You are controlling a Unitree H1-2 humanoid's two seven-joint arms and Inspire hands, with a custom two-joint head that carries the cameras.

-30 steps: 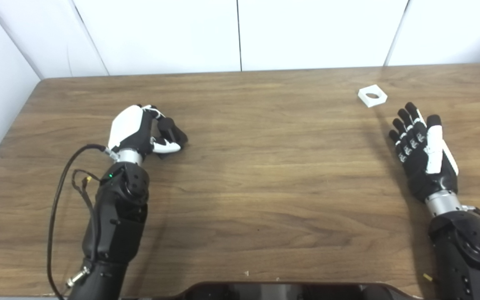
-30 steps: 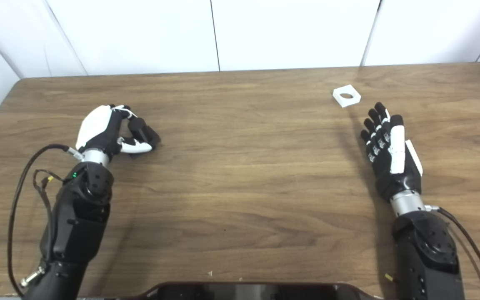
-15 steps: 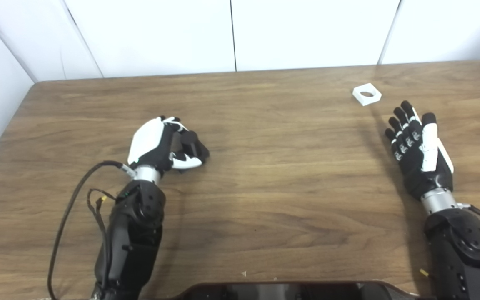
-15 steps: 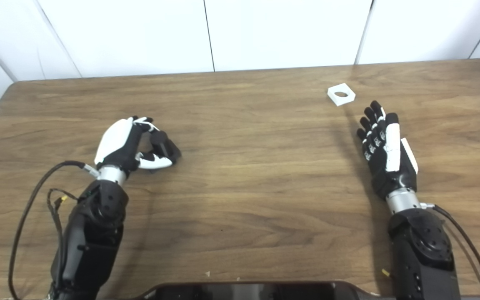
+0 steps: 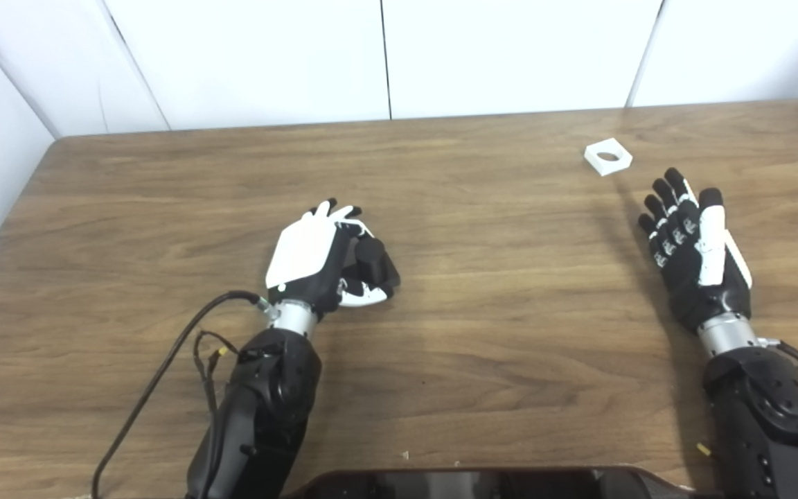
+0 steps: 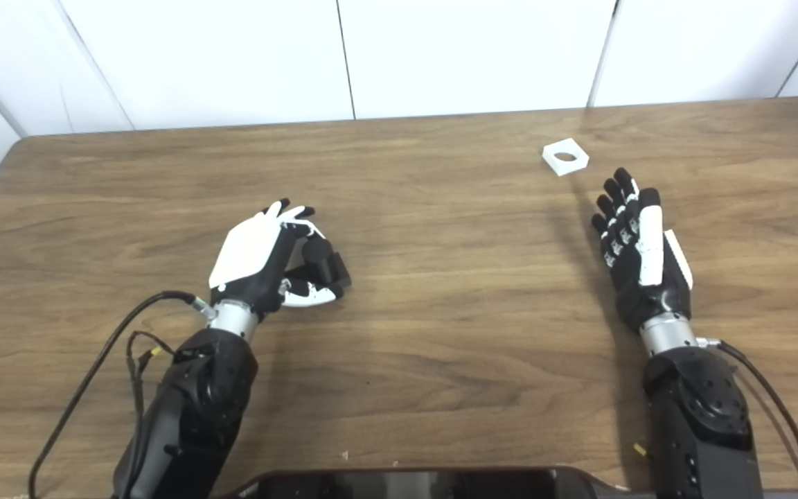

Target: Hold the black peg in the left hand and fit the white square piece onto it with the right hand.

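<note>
Left robot hand [image 5: 323, 260] is curled around the black peg [image 5: 373, 258], left of bench [image 5: 482, 326] centre. The right eye view shows the bench's far right corner; the left eye view crops it. Open bench separates the hands. Right robot hand [image 5: 693, 246] is spread flat, holding nothing. White square piece [image 5: 608, 156] lies just beyond its fingertips, near the far edge.

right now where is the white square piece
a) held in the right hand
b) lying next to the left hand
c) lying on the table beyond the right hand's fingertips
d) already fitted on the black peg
c: the white square piece lies flat on the table, apart from the open right hand, while the left hand holds the black peg.
</note>
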